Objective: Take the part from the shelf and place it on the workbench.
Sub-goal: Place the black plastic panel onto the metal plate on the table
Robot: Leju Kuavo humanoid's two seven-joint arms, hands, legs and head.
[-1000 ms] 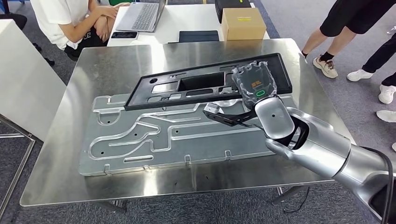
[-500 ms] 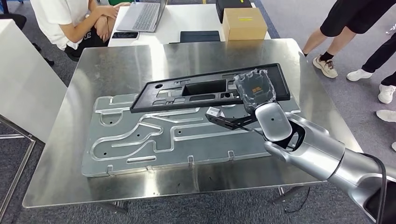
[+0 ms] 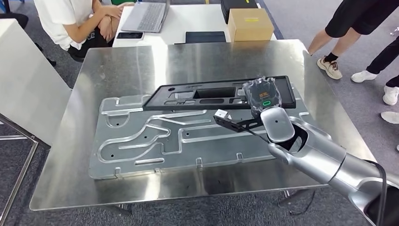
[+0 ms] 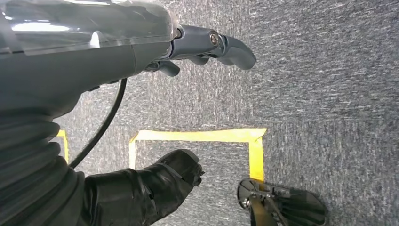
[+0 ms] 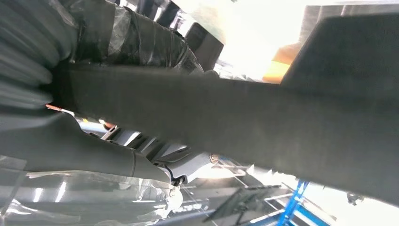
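The part is a long black plastic frame (image 3: 207, 94) with cut-outs, lying low and tilted over the far edge of a grooved aluminium plate (image 3: 141, 141) on the steel workbench (image 3: 141, 61). My right hand (image 3: 262, 95), wrapped in clear film, grips the frame's right end. In the right wrist view the black frame (image 5: 244, 117) crosses the picture close to the camera, with fingers on both sides of it. My left hand (image 4: 197, 42) hangs over grey carpet, its fingers loosely apart with nothing in them.
Behind the workbench a white table carries a laptop (image 3: 149, 14), a cardboard box (image 3: 251, 23) and a dark tablet (image 3: 204, 36). A person sits at the far left (image 3: 70, 21). People's legs stand at the right (image 3: 348, 23). Yellow tape (image 4: 197, 135) marks the floor.
The camera has shifted a little. My right hand has carried the frame slightly to the right and lowered it, so it lies more tilted and closer to the plate.
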